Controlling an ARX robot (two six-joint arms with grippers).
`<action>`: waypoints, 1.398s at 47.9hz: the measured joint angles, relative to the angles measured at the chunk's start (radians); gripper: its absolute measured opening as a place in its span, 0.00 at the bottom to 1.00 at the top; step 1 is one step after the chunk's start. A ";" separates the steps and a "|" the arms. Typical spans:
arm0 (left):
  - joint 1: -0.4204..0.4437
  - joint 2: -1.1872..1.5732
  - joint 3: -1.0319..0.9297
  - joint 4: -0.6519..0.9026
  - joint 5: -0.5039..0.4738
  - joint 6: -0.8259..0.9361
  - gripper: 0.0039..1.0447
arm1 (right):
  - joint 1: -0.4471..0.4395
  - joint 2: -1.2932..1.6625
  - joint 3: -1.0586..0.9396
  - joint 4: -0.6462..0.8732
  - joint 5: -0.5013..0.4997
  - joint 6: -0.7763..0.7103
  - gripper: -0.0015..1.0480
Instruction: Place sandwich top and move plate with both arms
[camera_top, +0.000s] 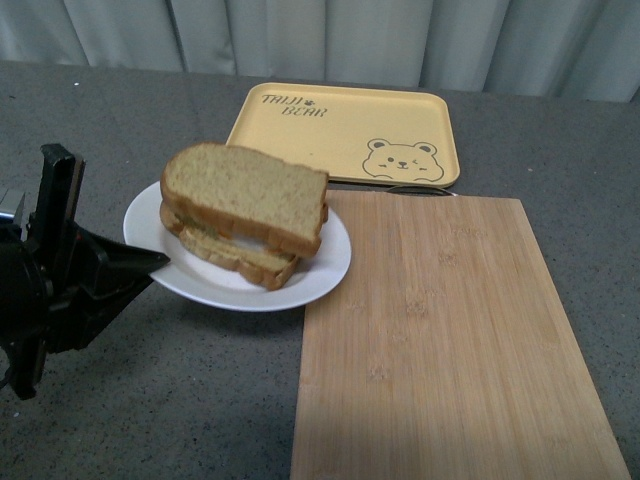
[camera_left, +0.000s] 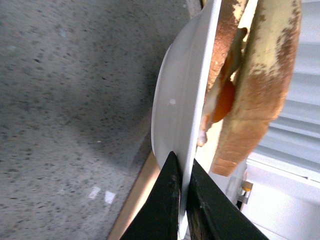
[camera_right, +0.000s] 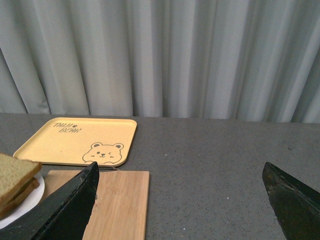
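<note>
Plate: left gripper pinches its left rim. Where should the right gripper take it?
Probably the bare rim on the plate's right side, opposite the left gripper, coming in low from the right over the bamboo board. The sandwich fills the centre, so only the thin flared rim is free; the right gripper is open.

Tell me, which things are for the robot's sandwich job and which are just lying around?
For the job: sandwich top, already in place; plate; left gripper, pinching the plate's rim; right gripper, open.
Just lying about, it seems: yellow bear tray; wooden board.
</note>
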 joint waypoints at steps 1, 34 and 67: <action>-0.006 -0.003 0.004 0.003 0.000 -0.012 0.03 | 0.000 0.000 0.000 0.000 0.000 0.000 0.91; -0.199 0.274 0.664 -0.286 -0.174 -0.266 0.03 | 0.000 0.000 0.000 0.000 0.000 0.000 0.91; -0.180 0.482 1.100 -0.565 -0.198 -0.319 0.35 | 0.000 0.000 0.000 0.000 0.000 0.000 0.91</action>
